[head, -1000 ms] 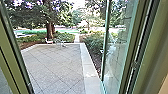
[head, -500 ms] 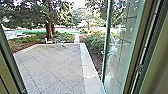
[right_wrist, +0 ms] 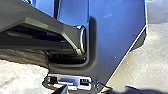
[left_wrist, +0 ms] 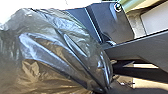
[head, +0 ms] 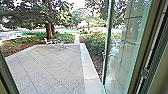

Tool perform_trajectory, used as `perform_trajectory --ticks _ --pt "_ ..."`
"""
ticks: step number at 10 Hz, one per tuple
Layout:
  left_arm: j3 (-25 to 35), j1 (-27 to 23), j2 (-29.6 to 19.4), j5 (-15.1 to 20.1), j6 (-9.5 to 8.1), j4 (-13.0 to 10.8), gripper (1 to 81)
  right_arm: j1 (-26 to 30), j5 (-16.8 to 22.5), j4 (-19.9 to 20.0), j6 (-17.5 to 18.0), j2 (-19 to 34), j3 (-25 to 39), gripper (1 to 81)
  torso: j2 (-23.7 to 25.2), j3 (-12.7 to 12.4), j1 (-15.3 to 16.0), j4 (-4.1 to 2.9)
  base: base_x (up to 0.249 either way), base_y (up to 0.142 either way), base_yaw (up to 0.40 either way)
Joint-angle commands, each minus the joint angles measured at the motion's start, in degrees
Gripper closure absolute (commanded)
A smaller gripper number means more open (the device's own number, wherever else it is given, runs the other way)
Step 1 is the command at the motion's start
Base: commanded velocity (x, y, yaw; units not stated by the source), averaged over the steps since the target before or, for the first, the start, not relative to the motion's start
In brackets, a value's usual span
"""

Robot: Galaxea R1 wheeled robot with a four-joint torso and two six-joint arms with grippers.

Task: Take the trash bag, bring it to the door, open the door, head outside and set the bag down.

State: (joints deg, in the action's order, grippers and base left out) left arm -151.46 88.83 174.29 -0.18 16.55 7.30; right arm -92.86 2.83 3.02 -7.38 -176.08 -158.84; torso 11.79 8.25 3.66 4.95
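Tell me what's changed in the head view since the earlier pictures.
The robot's camera has moved forward in the doorway: the left door post and right door frame now sit nearer the picture's edges, and more paving shows. The glass door remains open; the tree trunk looks unmoved.

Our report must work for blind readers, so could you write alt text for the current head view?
View out past an open glass door, at the picture's right, onto a paved yard with slanting joints. Beyond the paving are green shrubs and a large tree.
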Motion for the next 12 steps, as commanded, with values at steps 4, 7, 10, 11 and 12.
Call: perform_trajectory --ticks 4,7,10,11,12 --pt "0.37 -2.65 -0.08 3.17 0.32 -0.01 81.1 2.36 3.59 -0.12 0.08 -0.52 0.39 1.0 0.0 0.0 0.02 0.0 0.092 0.0 0.0" --pt "0.37 -2.65 -0.17 3.17 0.32 -0.01 81.1 2.36 3.59 -0.12 0.08 -0.52 0.48 1.0 0.04 -0.05 -0.15 0.0 0.092 0.0 0.0" --pt "0.37 -2.65 -0.17 3.17 0.32 0.08 81.1 2.45 3.59 -0.12 0.08 -0.52 0.48 1.0 0.02 -0.05 -0.13 0.0 0.092 0.0 0.0" --pt "0.37 -2.65 -0.17 3.17 0.32 0.08 81.1 2.36 3.59 -0.12 0.08 -0.52 0.48 1.0 0.04 -0.05 -0.15 0.0 0.092 0.0 0.0" --pt "0.37 -2.65 -0.17 3.17 0.32 0.08 81.1 2.36 3.59 -0.12 0.08 -0.52 0.48 1.0 0.06 -0.05 -0.19 0.0 0.092 0.0 0.0"
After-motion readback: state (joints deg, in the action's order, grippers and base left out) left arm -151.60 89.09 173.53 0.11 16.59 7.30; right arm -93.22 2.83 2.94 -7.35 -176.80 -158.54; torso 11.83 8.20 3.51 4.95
